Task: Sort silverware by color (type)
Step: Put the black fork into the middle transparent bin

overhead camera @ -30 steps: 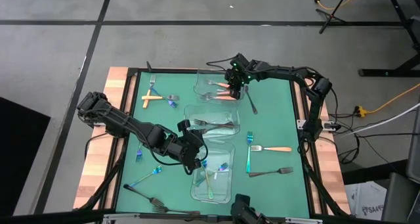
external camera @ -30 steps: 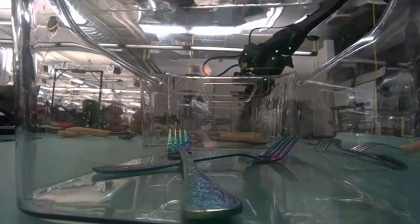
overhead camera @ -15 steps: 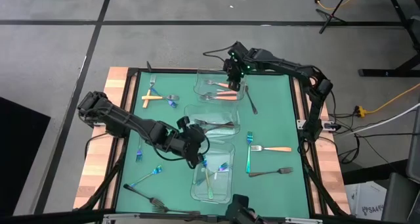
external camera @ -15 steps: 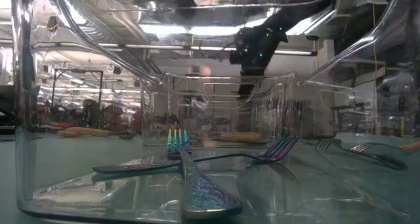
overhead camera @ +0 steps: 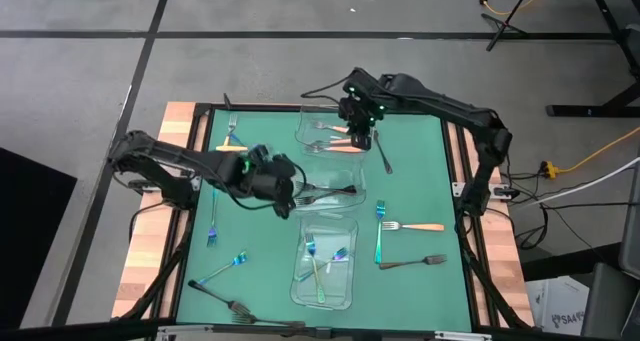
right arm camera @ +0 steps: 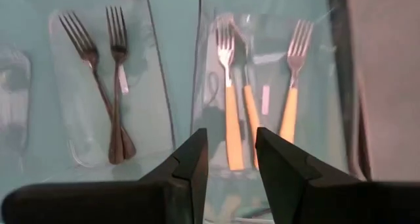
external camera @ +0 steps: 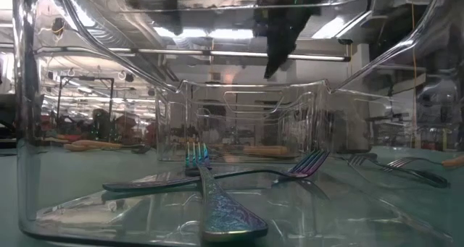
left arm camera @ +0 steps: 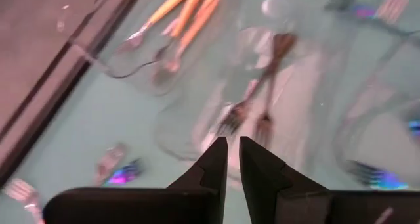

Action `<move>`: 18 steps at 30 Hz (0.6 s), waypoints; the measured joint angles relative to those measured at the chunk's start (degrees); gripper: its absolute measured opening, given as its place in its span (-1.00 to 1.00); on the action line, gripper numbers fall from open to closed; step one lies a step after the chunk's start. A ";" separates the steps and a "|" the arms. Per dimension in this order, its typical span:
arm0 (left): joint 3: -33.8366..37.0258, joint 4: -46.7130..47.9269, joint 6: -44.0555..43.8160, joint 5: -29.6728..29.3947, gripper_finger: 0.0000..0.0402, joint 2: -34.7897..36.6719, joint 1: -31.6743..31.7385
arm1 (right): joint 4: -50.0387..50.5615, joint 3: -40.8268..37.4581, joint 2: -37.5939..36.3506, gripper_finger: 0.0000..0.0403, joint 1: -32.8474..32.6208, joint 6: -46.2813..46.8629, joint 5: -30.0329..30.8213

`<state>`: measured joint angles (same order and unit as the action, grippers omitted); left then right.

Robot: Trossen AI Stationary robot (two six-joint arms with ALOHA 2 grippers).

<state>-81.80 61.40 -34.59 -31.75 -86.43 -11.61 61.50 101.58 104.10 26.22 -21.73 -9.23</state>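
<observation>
Three clear containers stand in a row down the mat's middle. The far container (overhead camera: 330,131) holds orange-handled forks (right arm camera: 246,106). Dark forks (right arm camera: 108,86) lie in the middle container (overhead camera: 322,186). The near container (overhead camera: 325,266) holds blue-teal forks (external camera: 217,182). My left gripper (overhead camera: 288,198) hovers at the middle container's left side, empty, its fingers (left arm camera: 216,159) shut but for a thin slit. High over the far container, my right gripper (overhead camera: 362,138) is open (right arm camera: 231,152) with nothing between its fingers.
Loose forks lie flat on the green mat: crossed orange ones (overhead camera: 232,146) far left, an orange one (overhead camera: 415,226), a dark one (overhead camera: 425,262) and a blue one (overhead camera: 380,243) at the right, a dark one (overhead camera: 383,156) beside the far container, blue ones (overhead camera: 222,271) and two dark ones (overhead camera: 225,301) near left.
My left gripper has swung from over the near container toward the far edge and now hangs beside the middle container. My right gripper has risen well above the far container. Neither gripper's gap has changed, and no fork has moved.
</observation>
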 joint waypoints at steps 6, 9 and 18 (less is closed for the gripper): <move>0.00 4.04 7.56 2.92 -0.83 2.84 5.24 | 1.87 0.02 -5.59 -0.43 -3.87 5.20 5.70; 0.00 4.46 11.18 5.06 -0.83 3.18 8.18 | 6.44 0.07 -8.35 -0.43 -5.91 7.46 8.25; 0.04 4.53 15.71 6.19 -0.83 3.31 12.19 | 14.21 -1.07 -18.18 -0.43 -8.24 14.26 15.73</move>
<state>-81.76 65.93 -18.87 -25.56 -83.11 0.58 75.72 100.51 85.92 17.98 -7.47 6.50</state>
